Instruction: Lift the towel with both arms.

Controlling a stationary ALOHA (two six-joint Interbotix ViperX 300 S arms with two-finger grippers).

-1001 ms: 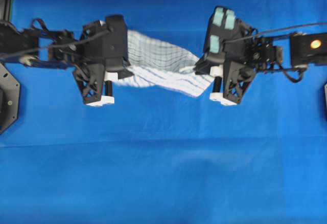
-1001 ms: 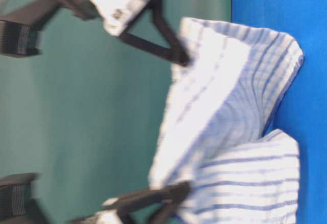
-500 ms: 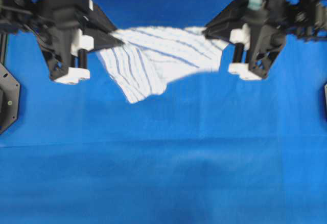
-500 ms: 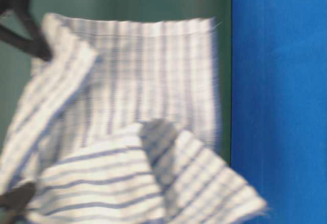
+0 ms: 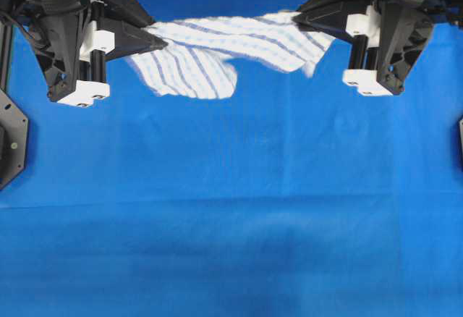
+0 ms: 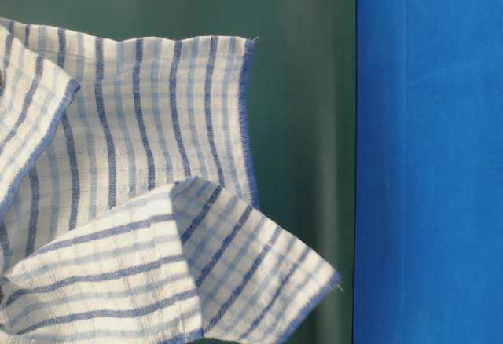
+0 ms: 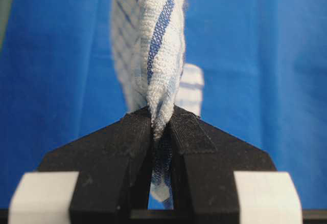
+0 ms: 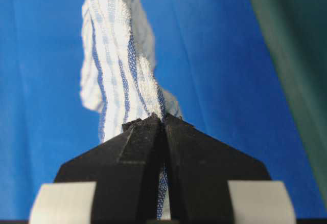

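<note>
The white towel [image 5: 217, 49] with blue and grey check stripes hangs in the air between the two arms, well above the blue tablecloth. My left gripper [image 5: 160, 43] is shut on its left end, and the cloth is pinched between the black fingertips in the left wrist view [image 7: 161, 116]. My right gripper [image 5: 298, 17] is shut on its right end, the fabric [image 8: 122, 60] squeezed between its tips [image 8: 162, 119]. One loose corner droops below the left part. In the table-level view the towel [image 6: 134, 203] fills the left side, clear of the table.
The blue tablecloth [image 5: 239, 216] covers the whole table below. A black mount [image 5: 11, 140] sits at the left edge and another dark part [image 5: 460, 143] at the right edge. A dark green wall [image 6: 306, 85] stands behind.
Both arms have risen and spread apart with the towel held between them. The towel has left the table, stretched out, and its hanging corner droops below.
</note>
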